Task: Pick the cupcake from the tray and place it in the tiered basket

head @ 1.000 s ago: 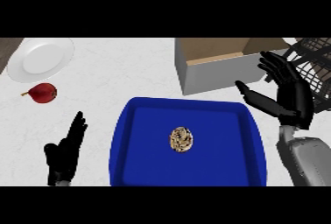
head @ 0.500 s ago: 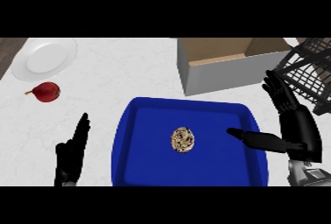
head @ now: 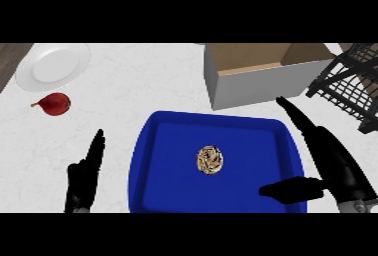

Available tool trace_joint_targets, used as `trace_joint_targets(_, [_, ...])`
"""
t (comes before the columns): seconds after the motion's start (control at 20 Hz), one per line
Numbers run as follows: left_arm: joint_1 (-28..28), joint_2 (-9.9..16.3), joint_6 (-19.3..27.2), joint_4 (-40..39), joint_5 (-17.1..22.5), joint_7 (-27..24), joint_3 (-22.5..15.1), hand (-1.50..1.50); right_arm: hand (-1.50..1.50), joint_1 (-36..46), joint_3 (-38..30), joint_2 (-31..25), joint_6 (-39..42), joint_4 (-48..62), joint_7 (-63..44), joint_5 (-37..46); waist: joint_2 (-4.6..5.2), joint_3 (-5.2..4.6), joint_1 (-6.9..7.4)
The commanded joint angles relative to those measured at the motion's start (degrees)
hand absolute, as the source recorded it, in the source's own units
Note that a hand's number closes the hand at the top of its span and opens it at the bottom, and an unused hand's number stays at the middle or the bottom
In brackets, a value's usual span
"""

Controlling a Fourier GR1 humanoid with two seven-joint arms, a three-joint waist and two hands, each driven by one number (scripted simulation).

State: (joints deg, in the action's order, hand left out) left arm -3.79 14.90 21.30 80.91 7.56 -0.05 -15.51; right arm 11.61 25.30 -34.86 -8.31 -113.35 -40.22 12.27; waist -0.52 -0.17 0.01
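Note:
A cupcake with brown and cream topping sits near the middle of the blue tray. My right hand is open over the tray's right rim, fingers straight and pointing away, thumb stretched left over the tray's lower right. It is apart from the cupcake. My left hand rests open on the counter left of the tray, fingers up. The black wire tiered basket stands at the far right edge, partly cut off.
A grey open box with a brown inside stands behind the tray. A white plate lies at the back left, with a red onion just in front of it.
My right hand has dropped lower and moved nearer, now over the tray's right rim with its thumb over the tray. The left hand and cupcake hold their places.

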Motion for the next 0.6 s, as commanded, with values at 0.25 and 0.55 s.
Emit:
trace_joint_targets(0.25, [1.0,-3.1,-0.1,-3.1,-1.1,0.1,-0.8,0.00,-1.50,10.3,13.9,9.2,6.7,-6.7,-30.2,18.9,0.36,0.06,-0.03])
trace_joint_targets(0.55, [-2.2,-0.6,-1.2,0.9,-1.9,0.1,0.4,0.00,-1.50,12.2,17.3,17.0,9.8,1.9,-29.2,27.5,0.39,0.14,0.33])
